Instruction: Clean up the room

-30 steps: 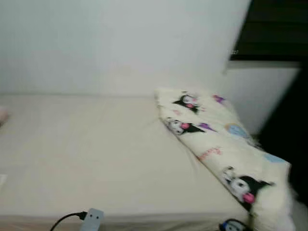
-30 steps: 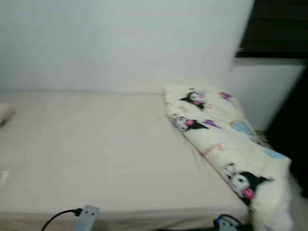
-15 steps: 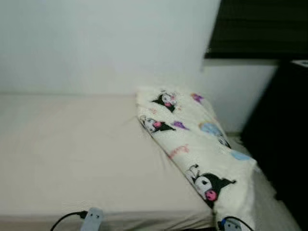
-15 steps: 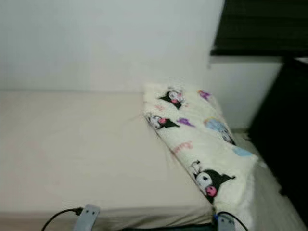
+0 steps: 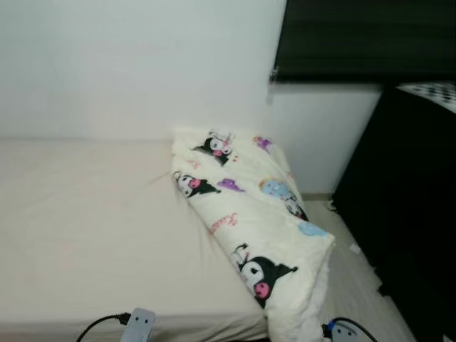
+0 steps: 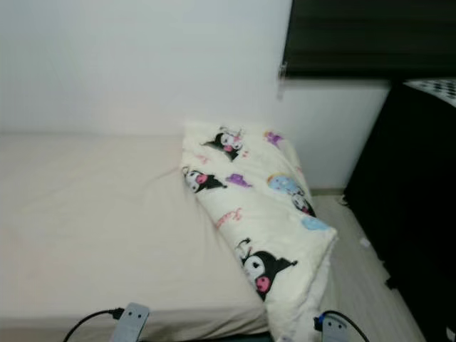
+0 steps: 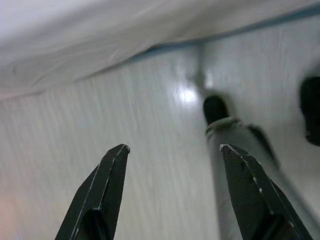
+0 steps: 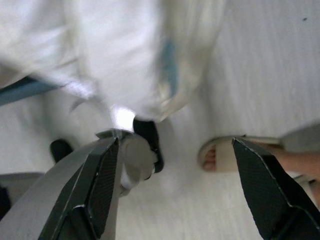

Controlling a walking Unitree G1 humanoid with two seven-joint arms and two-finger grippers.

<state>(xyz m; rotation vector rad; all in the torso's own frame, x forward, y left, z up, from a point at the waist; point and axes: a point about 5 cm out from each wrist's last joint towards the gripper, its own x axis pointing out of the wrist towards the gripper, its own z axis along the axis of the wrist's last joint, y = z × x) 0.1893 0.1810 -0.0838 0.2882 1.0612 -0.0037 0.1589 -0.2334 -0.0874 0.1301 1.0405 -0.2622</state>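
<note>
A big bed (image 5: pixel 92 235) with a plain cream sheet takes up the left and middle of what the head camera sees, and its near edge runs along the bottom, at about 6 o'clock. A folded blanket (image 5: pixel 249 214) with little black cartoon faces lies along the right edge of the bed, from near the white wall (image 5: pixel 135 64) at 12 o'clock down to the bed's near corner at about 5 o'clock, where its end hangs a bit over the side. To the right of the bed, at 4 o'clock, there is a strip of pale floor (image 5: pixel 356 285), and that is the open room for moving. A tall black cabinet (image 5: pixel 413 206) stands on the far side of that strip at 3 o'clock, so the way through is narrow. A dark window blind (image 5: pixel 363 35) sits up at 1 o'clock. The left gripper (image 7: pixel 172 150) hangs low over the floor beside the bed's edge with its two black fingers (image 7: pixel 107 185) spread apart and nothing between them. The right gripper (image 8: pixel 175 145) also hangs low, fingers wide apart and holding nothing, with the blanket's hanging end in front of it and a person's foot (image 8: pixel 235 155) in a sandal on the floor close by. Compared with a second ago, the camera has turned to the right, so the blanket now shows nearer the middle and more of the floor and cabinet can be seen.
</note>
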